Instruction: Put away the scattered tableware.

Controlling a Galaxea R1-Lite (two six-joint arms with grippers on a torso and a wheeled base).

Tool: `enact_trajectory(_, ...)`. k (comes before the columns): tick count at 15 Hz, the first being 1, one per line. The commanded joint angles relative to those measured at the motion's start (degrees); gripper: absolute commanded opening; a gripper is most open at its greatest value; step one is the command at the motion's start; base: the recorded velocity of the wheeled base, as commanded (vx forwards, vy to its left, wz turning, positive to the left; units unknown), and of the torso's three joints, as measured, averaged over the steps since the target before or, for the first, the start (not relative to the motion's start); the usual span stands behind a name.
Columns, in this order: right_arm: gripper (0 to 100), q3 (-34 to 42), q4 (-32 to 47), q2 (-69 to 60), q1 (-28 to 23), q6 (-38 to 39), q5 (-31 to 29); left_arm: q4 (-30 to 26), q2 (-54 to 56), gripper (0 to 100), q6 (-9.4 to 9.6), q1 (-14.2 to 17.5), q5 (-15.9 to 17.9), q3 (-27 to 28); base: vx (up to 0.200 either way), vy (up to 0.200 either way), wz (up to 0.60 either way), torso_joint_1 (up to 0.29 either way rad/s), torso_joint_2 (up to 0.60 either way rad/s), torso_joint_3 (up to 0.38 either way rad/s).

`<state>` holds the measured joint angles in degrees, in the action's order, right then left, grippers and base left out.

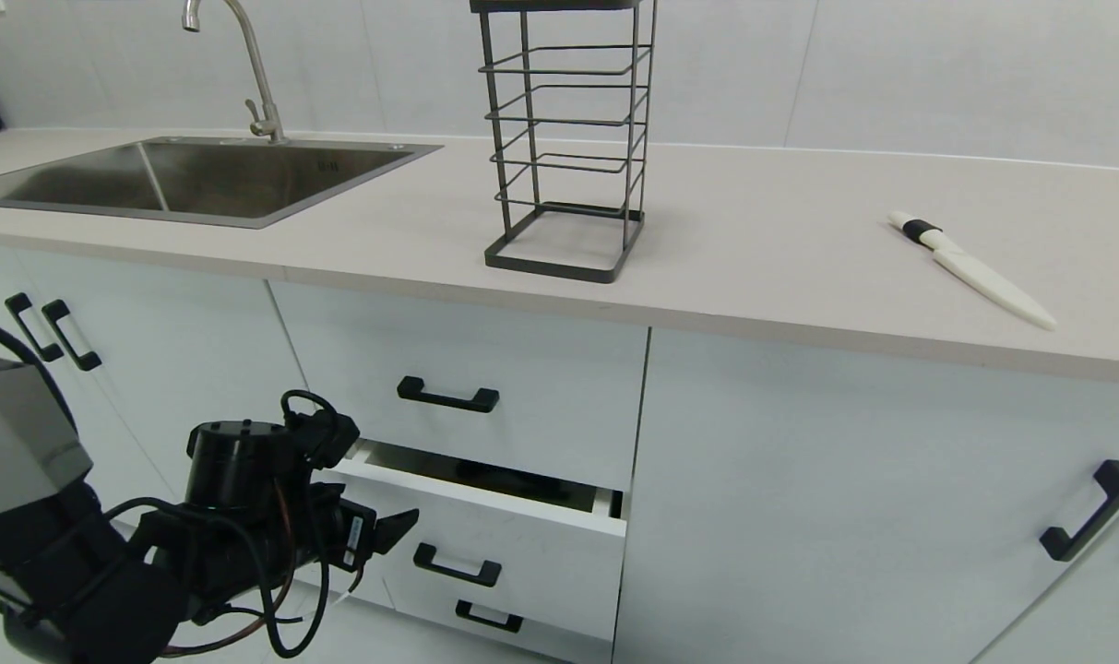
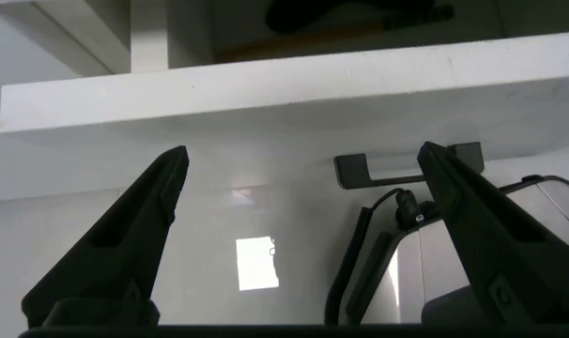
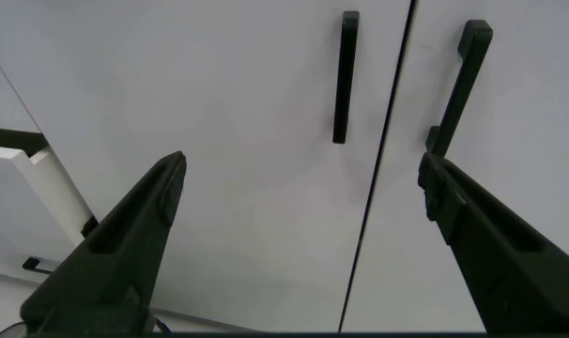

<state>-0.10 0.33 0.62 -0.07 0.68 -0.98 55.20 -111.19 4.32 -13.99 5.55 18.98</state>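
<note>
A white knife (image 1: 974,272) with a black band on its handle lies on the right of the countertop (image 1: 753,240). Below the counter, the second drawer (image 1: 485,512) stands partly pulled out. My left gripper (image 1: 395,533) is low at the left, open, close in front of that drawer's left end and holding nothing. In the left wrist view its fingers (image 2: 125,235) spread wide before the drawer front (image 2: 294,94), with the black drawer handle (image 2: 407,167) off to one side. My right gripper (image 3: 303,169) is open and empty, facing white cabinet doors (image 3: 247,188).
A black wire rack (image 1: 568,138) stands mid-counter. A steel sink (image 1: 190,175) with a faucet (image 1: 245,65) is at the back left. Black handles (image 1: 448,397) stick out from the drawers and doors. Something dark lies inside the open drawer (image 2: 360,14).
</note>
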Motion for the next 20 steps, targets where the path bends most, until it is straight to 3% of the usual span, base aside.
enact_trajectory(1,100,0.0,0.0,0.1,0.1,0.0,0.0,0.0,-1.3,100,-0.01,0.0,0.0,1.6,0.0,0.0,0.0,0.0,0.0,0.0)
enact_trajectory(16,100,0.0,0.0,0.1,0.0,0.0,0.0,0.8,-5.7,100,0.08,0.7,0.1,8.9,0.0,0.0,0.0,0.0,0.0,0.0)
enact_trajectory(20,100,0.0,0.0,0.1,0.1,0.0,0.0,0.8,-4.4,100,-0.01,0.7,0.0,6.0,0.0,0.0,0.0,0.0,0.0,0.0)
